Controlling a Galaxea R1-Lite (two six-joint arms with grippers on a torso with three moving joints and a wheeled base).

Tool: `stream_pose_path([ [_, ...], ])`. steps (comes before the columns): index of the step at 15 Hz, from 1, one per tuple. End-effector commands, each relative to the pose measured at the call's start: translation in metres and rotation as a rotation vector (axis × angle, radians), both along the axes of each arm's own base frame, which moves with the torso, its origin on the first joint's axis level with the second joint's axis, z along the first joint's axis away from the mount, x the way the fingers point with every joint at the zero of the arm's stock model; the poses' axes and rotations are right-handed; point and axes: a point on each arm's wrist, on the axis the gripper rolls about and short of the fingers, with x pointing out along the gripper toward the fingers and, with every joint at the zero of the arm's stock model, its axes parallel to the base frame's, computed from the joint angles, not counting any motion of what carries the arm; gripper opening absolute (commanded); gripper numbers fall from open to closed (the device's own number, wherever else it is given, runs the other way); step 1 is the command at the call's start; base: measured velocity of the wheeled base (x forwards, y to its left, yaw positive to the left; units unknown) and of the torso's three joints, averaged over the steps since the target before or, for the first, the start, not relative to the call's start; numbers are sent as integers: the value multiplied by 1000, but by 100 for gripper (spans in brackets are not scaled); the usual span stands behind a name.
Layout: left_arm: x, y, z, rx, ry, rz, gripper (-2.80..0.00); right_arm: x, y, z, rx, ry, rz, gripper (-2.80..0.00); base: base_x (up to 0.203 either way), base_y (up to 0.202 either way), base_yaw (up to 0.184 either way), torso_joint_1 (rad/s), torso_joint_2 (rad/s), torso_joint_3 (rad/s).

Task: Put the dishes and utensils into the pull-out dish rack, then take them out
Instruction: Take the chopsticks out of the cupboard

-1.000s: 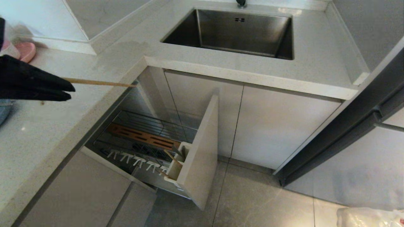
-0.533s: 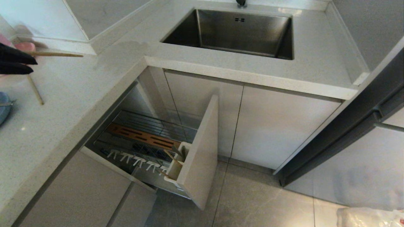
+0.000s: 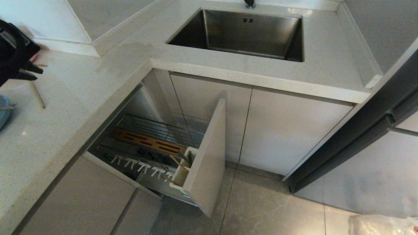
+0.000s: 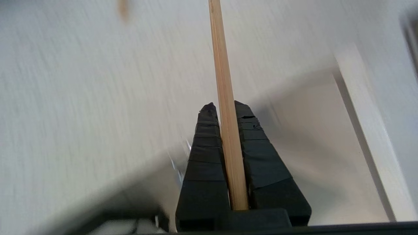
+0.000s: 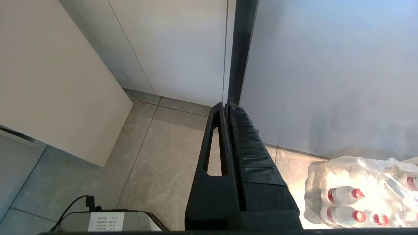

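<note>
Chopstick (image 4: 225,98): clamped in left claw (image 4: 222,109) above counter (image 3: 81,88).
Second chopstick (image 3: 37,94): lying on counter.
Pull-out dish rack (image 3: 153,143): open; utensil cup (image 3: 183,169) holds sticks.
Right claw (image 5: 227,107): together, parked by floor.
Progress: judged unloading, unfinished.

left gripper (image 4: 222,107): two matte black tapered fingers (image 4: 204,163), faces ridged in segments.
right gripper (image 5: 227,106): black; one finger ridged, the other with a long slot.
left arm (image 3: 13,55): black housing, looped black cable.
</note>
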Motion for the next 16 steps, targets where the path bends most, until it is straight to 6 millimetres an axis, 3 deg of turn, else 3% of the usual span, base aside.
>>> stream_pose_path([
  [1,34,16,-14,12,37,72,-280,0,0,0,0,1,0,-280,0,0,0,0,0,0],
  [6,74,56,-21,105,-37,198,-280,0,0,0,0,1,0,-280,0,0,0,0,0,0],
  [12,124,76,-52,113,-21,201,-280,0,0,0,0,1,0,-280,0,0,0,0,0,0],
  [16,136,86,-58,108,-53,204,-280,0,0,0,0,0,0,-280,0,0,0,0,0,0],
])
